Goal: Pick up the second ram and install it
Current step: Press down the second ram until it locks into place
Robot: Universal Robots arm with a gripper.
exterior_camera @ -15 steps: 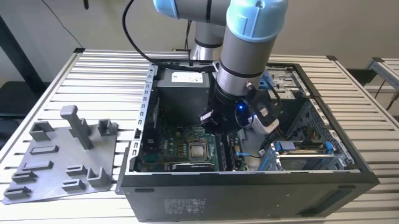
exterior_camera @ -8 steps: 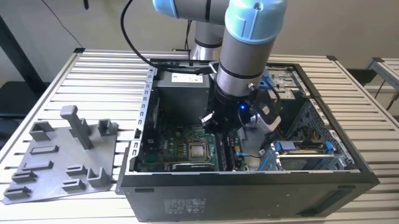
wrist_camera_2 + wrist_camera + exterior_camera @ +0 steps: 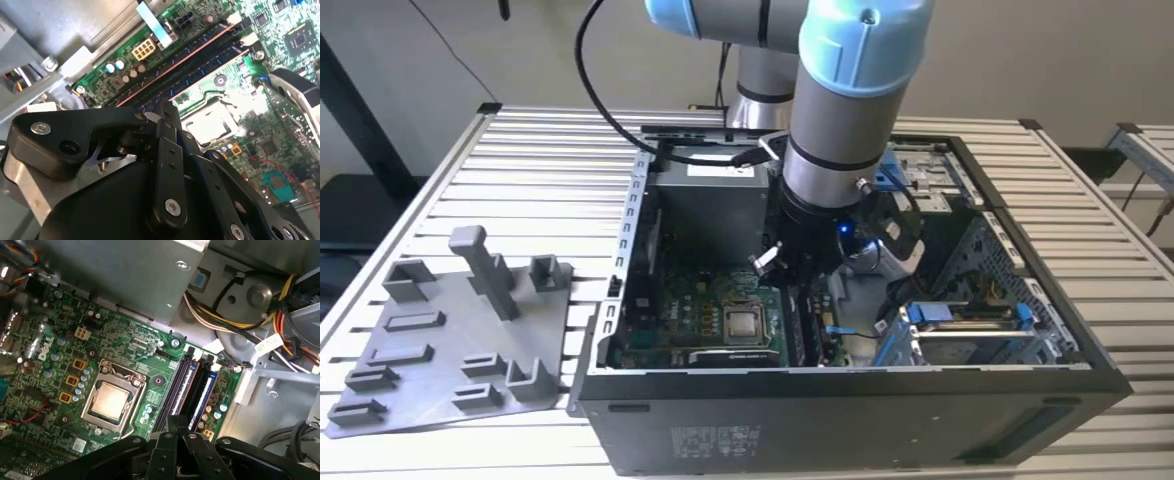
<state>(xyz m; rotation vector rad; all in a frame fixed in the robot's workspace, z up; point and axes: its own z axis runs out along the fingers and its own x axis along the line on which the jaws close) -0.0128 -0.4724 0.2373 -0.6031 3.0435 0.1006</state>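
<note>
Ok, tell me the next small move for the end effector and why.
Probably a short, gentle push straight down, kept in line with the slots. The end effector hangs right over the long memory slots beside the processor, and I cannot tell whether anything there is fully seated yet.

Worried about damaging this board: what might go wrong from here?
1. The gripper hangs close over the memory slots; pressing off-line might strain a slot.
2. The processor socket lies beside those slots, so sideways drift may hit it.
3. The wire bundle near the slots' end might snag the gripper.
</note>
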